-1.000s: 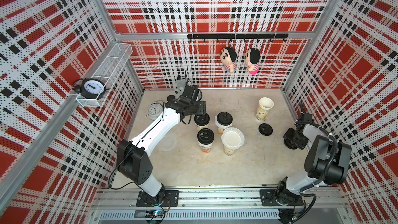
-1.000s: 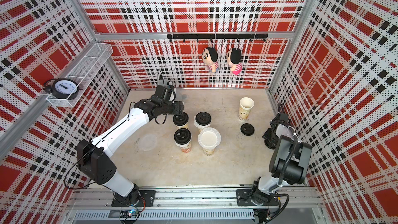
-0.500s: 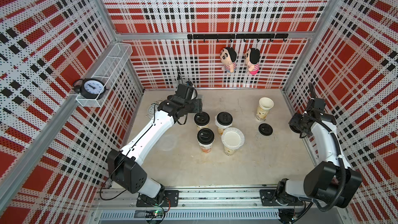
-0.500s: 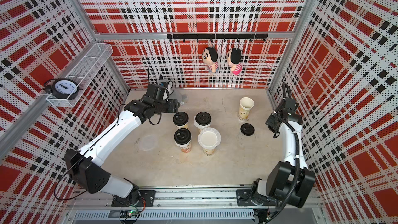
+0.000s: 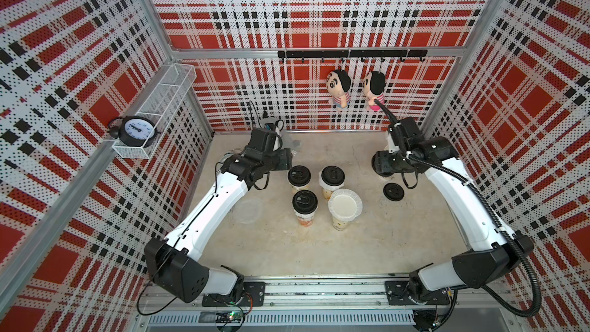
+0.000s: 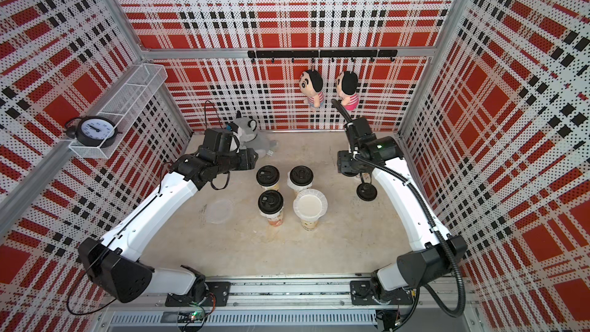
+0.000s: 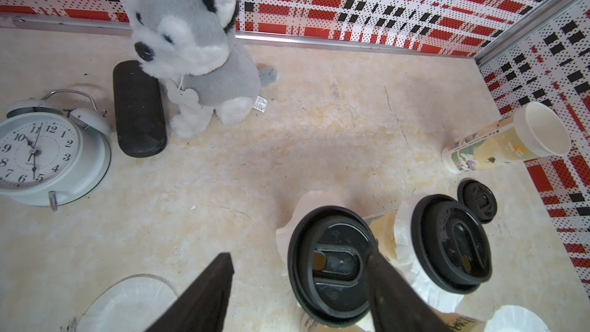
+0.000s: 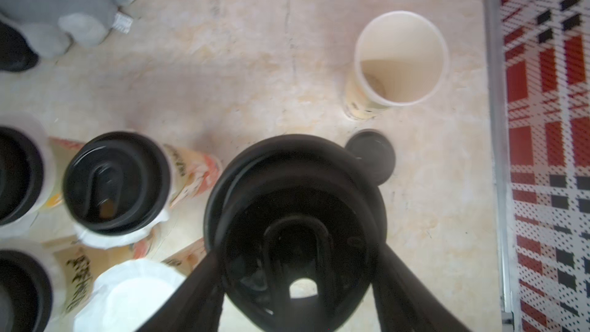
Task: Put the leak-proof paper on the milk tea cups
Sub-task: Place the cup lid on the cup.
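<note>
Beige tabletop (image 5: 287,250) bore thin translucent round film sheet (image 5: 247,210): probably flimsy, best pinched at rim. Left gripper (image 7: 298,253) spread empty; right gripper (image 8: 293,250) clamped black plastic lid (image 8: 297,212).

right jaws with black lid (image 8: 293,218) | side wall → beside open cup (image 8: 399,59)

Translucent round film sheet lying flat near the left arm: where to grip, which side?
Probably the crinkled rim of the translucent round film sheet, pinched from above by the left gripper. It lies flat and is thin, so only the rim offers anything to pinch.
</note>
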Controlling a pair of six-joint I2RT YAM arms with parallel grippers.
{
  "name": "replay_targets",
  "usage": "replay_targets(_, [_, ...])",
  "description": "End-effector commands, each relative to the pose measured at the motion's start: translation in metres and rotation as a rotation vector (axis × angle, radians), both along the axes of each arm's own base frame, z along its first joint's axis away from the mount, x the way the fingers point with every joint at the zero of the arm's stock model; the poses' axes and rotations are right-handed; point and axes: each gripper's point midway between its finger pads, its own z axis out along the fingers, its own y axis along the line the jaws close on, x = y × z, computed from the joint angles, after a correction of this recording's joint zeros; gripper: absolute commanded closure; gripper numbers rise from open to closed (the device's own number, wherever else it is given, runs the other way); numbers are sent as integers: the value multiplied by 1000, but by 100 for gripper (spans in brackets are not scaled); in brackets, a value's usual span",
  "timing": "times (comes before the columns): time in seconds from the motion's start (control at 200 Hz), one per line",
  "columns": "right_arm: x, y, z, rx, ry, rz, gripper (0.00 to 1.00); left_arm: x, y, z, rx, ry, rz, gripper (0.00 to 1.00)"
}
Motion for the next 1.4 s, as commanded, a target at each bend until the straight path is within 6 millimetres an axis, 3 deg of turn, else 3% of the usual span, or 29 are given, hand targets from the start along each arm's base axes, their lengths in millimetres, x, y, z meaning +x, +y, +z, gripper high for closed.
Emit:
replay_targets(0.0, [-24,18,-3,-70,85,69,30,-2,6,9,-4,-38,-4,31])
replay_targets(0.195, [-44,58,-7,-121,153,208,31,-2,11,8,-1,-41,-2,30])
replay_targets(0.376, [-63,80,-18,-138,216,298,32,-4,12,2,4,-32,-7,30])
replay_targets(0.661, [-84,96,-39,-168,268,364,33,-5,12,-1,1,-26,-8,31])
replay_targets(0.917, [-86,115,-51,-127,245,379,33,-6,12,-1,-6,-28,-10,31])
replay_targets(1.398, [-99,122,-65,-100,247,369,33,-8,13,0,-6,-28,-8,31])
